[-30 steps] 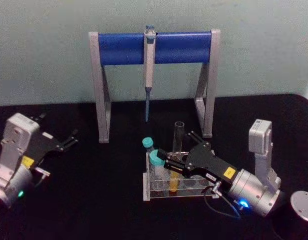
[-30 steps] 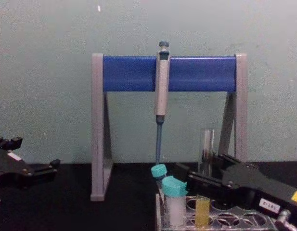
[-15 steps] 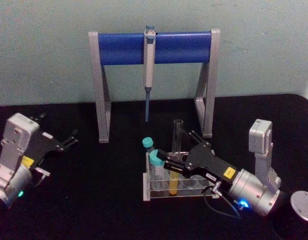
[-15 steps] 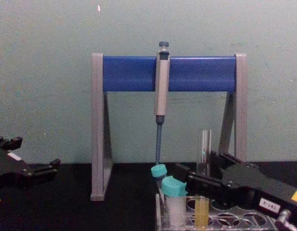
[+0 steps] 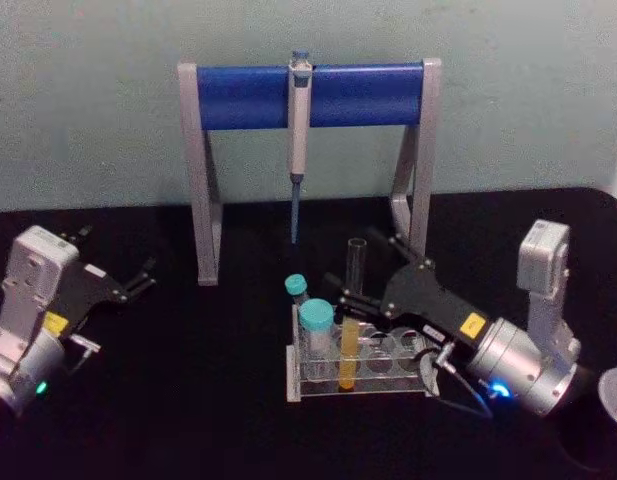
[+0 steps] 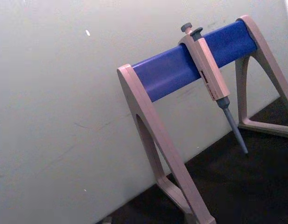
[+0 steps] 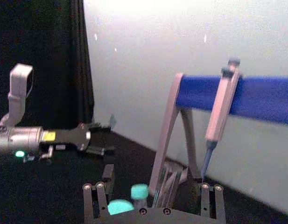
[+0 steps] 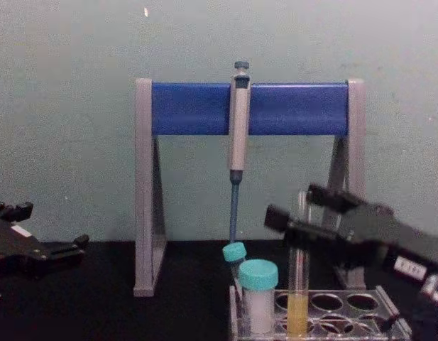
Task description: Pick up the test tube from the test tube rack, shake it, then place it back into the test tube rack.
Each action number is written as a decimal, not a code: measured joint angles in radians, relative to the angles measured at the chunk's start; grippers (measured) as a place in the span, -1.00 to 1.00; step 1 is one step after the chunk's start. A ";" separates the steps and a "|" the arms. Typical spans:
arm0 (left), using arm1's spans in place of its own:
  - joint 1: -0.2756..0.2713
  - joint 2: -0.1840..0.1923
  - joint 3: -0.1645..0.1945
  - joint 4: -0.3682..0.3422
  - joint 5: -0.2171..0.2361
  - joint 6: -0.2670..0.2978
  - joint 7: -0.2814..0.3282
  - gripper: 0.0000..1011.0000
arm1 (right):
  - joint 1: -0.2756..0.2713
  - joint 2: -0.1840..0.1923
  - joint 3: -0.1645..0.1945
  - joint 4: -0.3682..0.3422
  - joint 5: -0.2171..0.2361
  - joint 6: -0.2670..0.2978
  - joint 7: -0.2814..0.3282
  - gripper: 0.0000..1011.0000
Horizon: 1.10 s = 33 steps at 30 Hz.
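The test tube (image 5: 347,358), tall clear glass with yellow liquid at the bottom, stands upright in the clear test tube rack (image 5: 388,388) in the middle of the black table. My right gripper (image 5: 356,265) is open, raised to the tube's upper half, with one finger on each side and not gripping it. The chest view shows the tube (image 8: 298,312) rising from the rack (image 8: 350,302) between the spread fingers of the right gripper (image 8: 295,206). My left gripper (image 5: 140,278) rests open at the table's left, well away from the rack.
Two teal-capped white tubes (image 5: 316,322) (image 5: 296,287) stand at the rack's left end. Behind the rack is the grey-and-blue pipette stand (image 5: 238,97) with a pipette (image 5: 299,130) hanging from it. The grey cylinder (image 5: 616,392) at the far right edge is part of my right arm.
The right gripper has risen from rack level to the tube's upper half and drawn slightly back to the right, fingers spread. The tube stays in the rack. The left arm is still.
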 joint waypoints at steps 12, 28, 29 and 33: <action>0.000 0.000 0.000 0.000 0.000 0.000 0.000 0.98 | -0.089 0.024 0.110 -0.172 -0.087 -0.081 -0.161 0.98; 0.000 0.000 0.000 0.000 0.000 0.000 0.000 0.98 | -0.199 -0.048 0.236 -0.157 -0.333 0.069 -0.515 0.98; 0.000 0.000 0.000 0.000 0.000 0.000 0.000 0.98 | -0.199 -0.051 0.237 -0.149 -0.338 0.081 -0.519 0.98; 0.000 0.000 0.000 0.000 0.000 0.000 0.000 0.98 | -0.192 -0.064 0.235 -0.113 -0.361 0.128 -0.531 0.98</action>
